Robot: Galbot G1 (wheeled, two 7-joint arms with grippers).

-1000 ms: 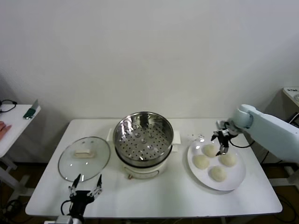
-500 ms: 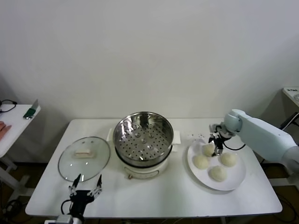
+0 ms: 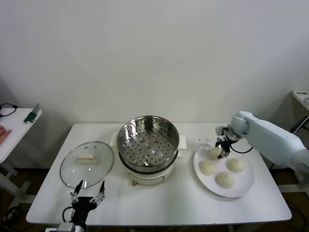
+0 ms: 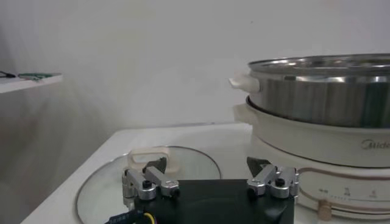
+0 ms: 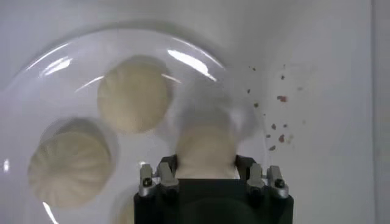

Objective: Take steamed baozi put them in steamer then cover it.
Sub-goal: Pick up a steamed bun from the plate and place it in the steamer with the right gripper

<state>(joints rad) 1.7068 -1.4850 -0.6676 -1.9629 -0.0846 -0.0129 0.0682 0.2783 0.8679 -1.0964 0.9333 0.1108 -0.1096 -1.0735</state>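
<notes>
The steamer (image 3: 148, 140) stands uncovered in the middle of the table, its perforated tray bare. On the white plate (image 3: 244, 187) at the right lie three baozi (image 3: 208, 167), (image 3: 236, 165), (image 3: 225, 179). A fourth baozi (image 3: 214, 152) at the plate's far edge sits between the fingers of my right gripper (image 3: 222, 154). In the right wrist view this baozi (image 5: 206, 146) fills the gap of the right gripper (image 5: 206, 165), touching both fingers. My left gripper (image 3: 88, 195) rests open near the table's front edge, by the glass lid (image 3: 87, 163).
The glass lid (image 4: 103, 182) lies flat on the table left of the steamer (image 4: 323, 91). Dark crumbs (image 5: 277, 115) dot the table beside the plate (image 5: 36, 85). A side table (image 3: 17, 128) with a person's hand on it stands at far left.
My right gripper moved across to the far baozi and its fingers closed in on it; the baozi has shifted slightly. The left arm has not moved.
</notes>
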